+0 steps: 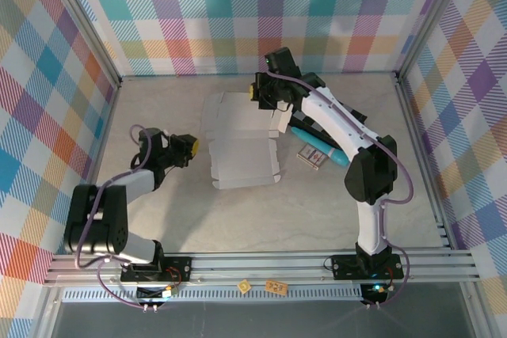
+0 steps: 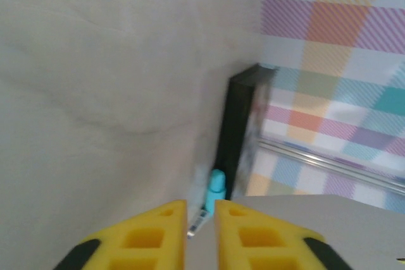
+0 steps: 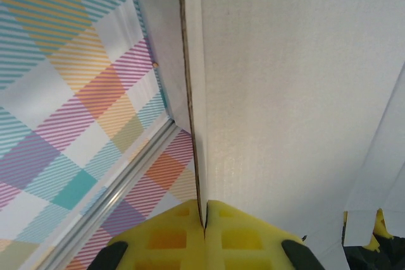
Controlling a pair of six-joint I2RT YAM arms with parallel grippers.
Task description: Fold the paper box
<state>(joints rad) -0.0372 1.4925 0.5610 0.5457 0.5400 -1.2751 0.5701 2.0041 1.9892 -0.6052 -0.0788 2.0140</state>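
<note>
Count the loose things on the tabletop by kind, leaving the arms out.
White paper box: 1
Teal tube-shaped item: 1
Small patterned packet: 1
Long black box: 1
Total: 4
</note>
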